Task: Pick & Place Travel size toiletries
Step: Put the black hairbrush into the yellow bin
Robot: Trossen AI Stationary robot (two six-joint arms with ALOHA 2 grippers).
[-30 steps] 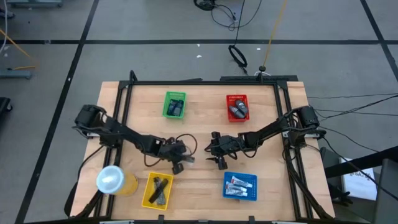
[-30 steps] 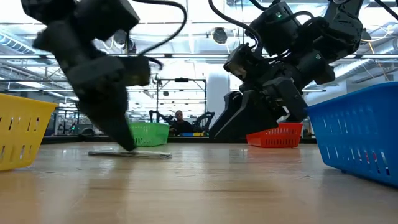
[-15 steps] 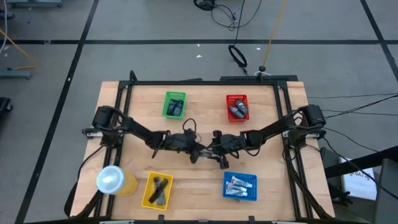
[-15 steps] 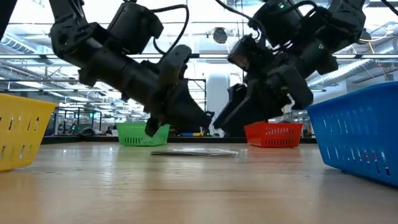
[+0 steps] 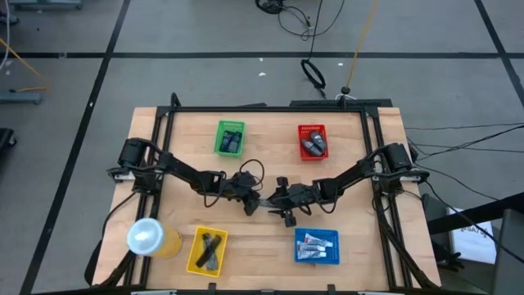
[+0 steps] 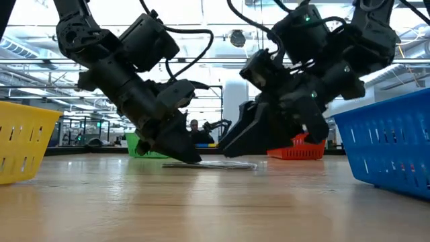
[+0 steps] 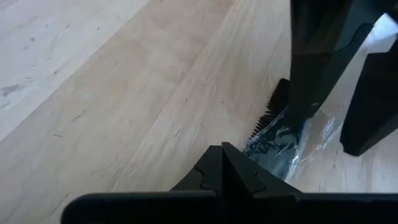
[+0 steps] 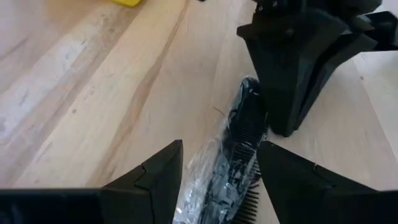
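Meeting at the middle of the worktop [image 5: 270,238], both arms are seen over a plastic-wrapped black comb [image 8: 239,155] lying flat on the wood. The closed left end effector [image 5: 252,206] is pressed onto one end, while the right end effector [image 5: 274,202] is spread open astride the other, gripping nothing.

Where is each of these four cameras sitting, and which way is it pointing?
High view: above the table, looking straight down; both arms meet at the middle, left gripper beside right gripper.
Low view: at tabletop height, looking level across into the room; both arms reach down to the wrapped comb.
Left wrist view: on the left arm, looking past its shut fingers at the comb.
Right wrist view: on the right arm, looking between its open fingers.
Both wrist views share the comb and the opposite gripper.
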